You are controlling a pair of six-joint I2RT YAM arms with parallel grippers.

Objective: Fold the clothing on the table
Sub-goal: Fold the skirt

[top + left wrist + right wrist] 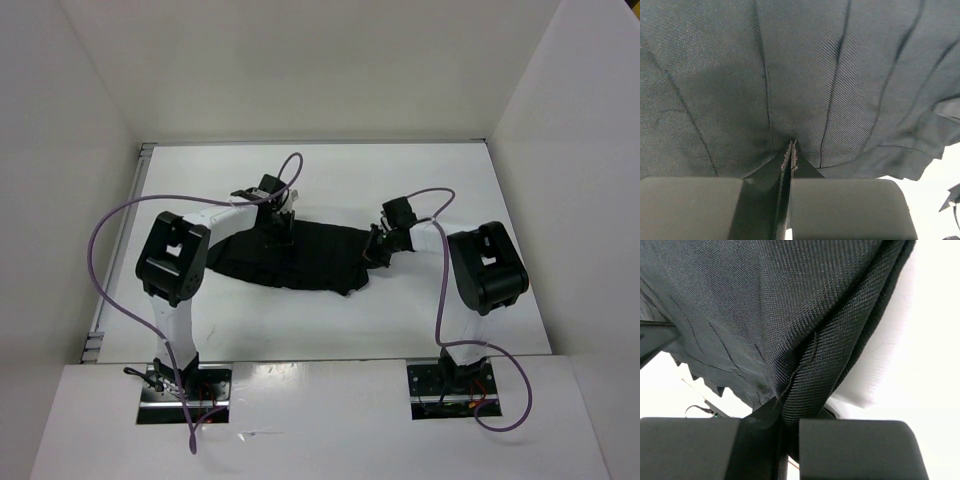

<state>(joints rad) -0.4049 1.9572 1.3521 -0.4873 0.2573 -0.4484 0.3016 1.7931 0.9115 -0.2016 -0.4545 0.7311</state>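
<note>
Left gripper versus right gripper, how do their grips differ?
The left gripper pinches the skirt near its middle; the right gripper pinches its right end. The left holds a thin pleated layer, the right a thicker bunched fold. Both have jaws shut on fabric.

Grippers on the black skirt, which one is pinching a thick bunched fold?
The right gripper, at the right end of the skirt, shut on a thick fold. The left gripper pinches only thin, flat pleated fabric near the middle.

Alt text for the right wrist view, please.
The right pincer is shut on a thick folded edge of the black skirt, which fills most of the view. White table shows to the right and lower left.
</note>
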